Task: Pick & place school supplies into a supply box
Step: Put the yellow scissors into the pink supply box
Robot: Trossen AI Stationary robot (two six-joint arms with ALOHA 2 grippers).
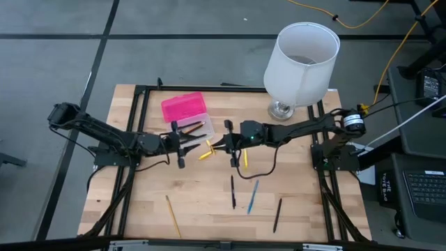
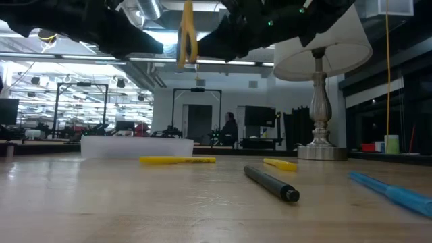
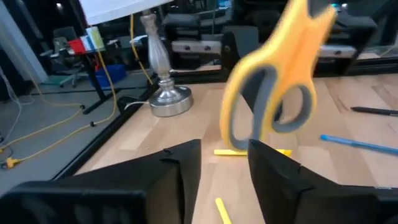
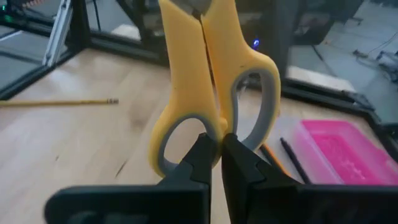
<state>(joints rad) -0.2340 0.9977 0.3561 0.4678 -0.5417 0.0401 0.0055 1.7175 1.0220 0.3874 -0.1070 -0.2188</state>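
Midair, the right gripper (image 4: 214, 149) pinches the scissors (image 4: 211, 81); the left gripper (image 3: 224, 168), seemingly empty, gapes alongside.

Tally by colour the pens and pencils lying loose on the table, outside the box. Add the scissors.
Yellow pens and pencils: 3
Black pens: 2
Blue pen: 1
Scissors, in the right gripper, left gripper open nearby: 1
Total: 7

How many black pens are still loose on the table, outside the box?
2. The first black pen lies mid-table beside the blue pen; the second black pen lies farther right, nearer the edge. The arms could hide more.
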